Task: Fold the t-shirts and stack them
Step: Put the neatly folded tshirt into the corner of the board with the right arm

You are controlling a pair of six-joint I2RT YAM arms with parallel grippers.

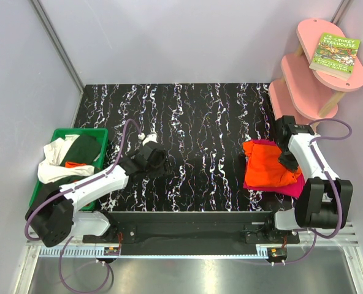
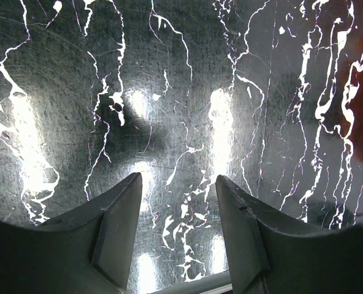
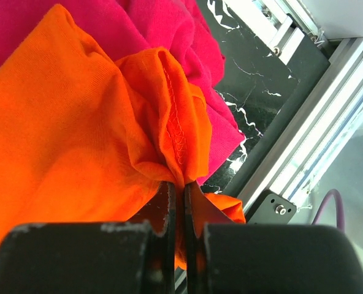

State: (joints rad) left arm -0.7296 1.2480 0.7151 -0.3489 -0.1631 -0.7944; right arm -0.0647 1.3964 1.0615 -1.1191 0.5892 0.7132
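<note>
- The left gripper (image 2: 178, 179) has its jaws released, nothing between them and only the black marbled table (image 1: 200, 135) beneath. The green bin (image 1: 77, 130) of spare t-shirts (image 1: 53, 165) sits well apart to their left.
- The right gripper (image 3: 180, 187) is clenched on a bunched seam of the orange t-shirt (image 3: 77, 122), which spreads ahead of its jaws over the magenta t-shirt (image 3: 194, 30).
- The fold likely goes best if the pinch takes orange cloth alone and travels low, so the magenta layer is not dragged.

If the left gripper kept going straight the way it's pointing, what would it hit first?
Most likely the bare black marbled tabletop: the left gripper is open and empty, with only table ahead. The orange t-shirt lies off to its right. Depth is unclear.
</note>
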